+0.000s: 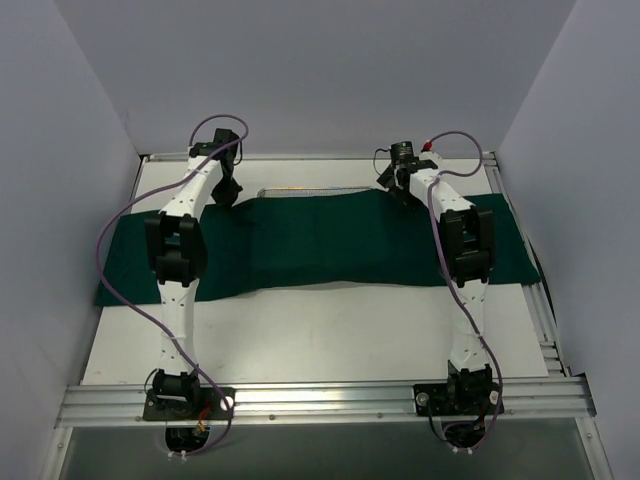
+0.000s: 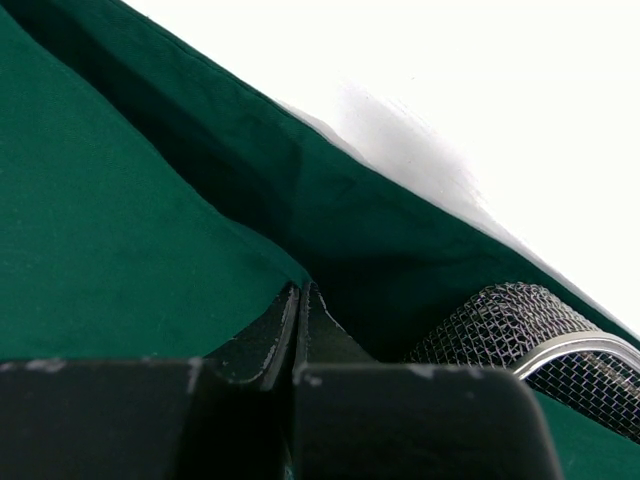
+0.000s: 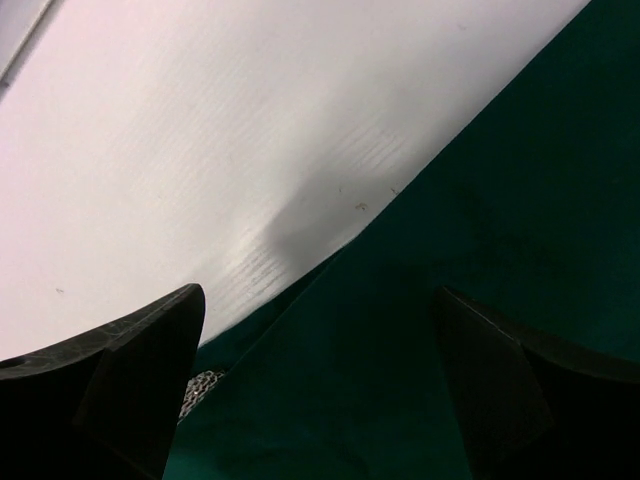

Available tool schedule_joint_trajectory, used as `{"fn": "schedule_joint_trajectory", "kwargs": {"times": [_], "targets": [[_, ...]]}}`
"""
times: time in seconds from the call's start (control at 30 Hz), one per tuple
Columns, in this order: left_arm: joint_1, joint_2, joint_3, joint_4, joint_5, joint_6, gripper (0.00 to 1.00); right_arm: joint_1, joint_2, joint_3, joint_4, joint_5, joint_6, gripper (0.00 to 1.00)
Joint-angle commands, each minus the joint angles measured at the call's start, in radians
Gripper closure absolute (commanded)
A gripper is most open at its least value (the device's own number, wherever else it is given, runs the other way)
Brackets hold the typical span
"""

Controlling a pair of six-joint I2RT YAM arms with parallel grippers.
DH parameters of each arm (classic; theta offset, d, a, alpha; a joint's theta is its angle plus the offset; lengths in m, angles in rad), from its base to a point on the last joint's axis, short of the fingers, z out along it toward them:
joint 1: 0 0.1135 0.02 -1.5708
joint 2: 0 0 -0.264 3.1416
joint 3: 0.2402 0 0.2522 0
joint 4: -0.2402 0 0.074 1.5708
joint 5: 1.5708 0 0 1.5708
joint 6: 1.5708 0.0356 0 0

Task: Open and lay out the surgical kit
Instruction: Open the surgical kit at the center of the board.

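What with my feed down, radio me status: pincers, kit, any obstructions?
Left pincer shut, pinching cloth wrap far edge. Right pincer open above wrap. Mesh tray mostly covered, corner peeking out. No obstruction seen.

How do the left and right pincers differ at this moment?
The left pincer is shut tight; the right pincer stands wide open. The left one meets a fold of the cloth beside the mesh tray; the right one hangs over the cloth's edge, gripping nothing. Both are at the cloth's far edge.
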Motion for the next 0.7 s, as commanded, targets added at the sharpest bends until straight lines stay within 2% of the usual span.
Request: {"fn": "schedule_joint_trajectory", "kwargs": {"times": [0.0,0.13,0.17,0.2,0.37,0.4,0.67], "targets": [[0.005,-0.079,-0.008,0.020,-0.005,0.017,0.98,0.003,0.001,0.021,-0.036,-0.017,-0.030,0.10],[0.009,-0.079,-0.014,0.019,-0.005,0.018,0.98,0.003,0.001,0.009,-0.027,-0.025,-0.043,0.17],[0.010,-0.079,-0.016,0.017,-0.007,0.018,0.98,0.002,0.000,0.009,-0.024,-0.028,-0.044,0.20],[0.010,-0.079,-0.016,0.019,-0.007,0.020,0.98,0.002,-0.002,0.009,-0.024,-0.027,-0.047,0.28],[0.012,-0.080,-0.016,0.019,-0.010,0.020,0.98,0.003,-0.009,0.006,-0.019,-0.027,-0.063,0.44],[0.013,-0.080,-0.016,0.019,-0.011,0.020,0.98,0.003,-0.011,0.008,-0.019,-0.027,-0.064,0.50],[0.013,-0.080,-0.019,0.014,-0.014,0.021,0.98,0.003,-0.025,-0.005,-0.019,-0.037,-0.081,0.73]]}}
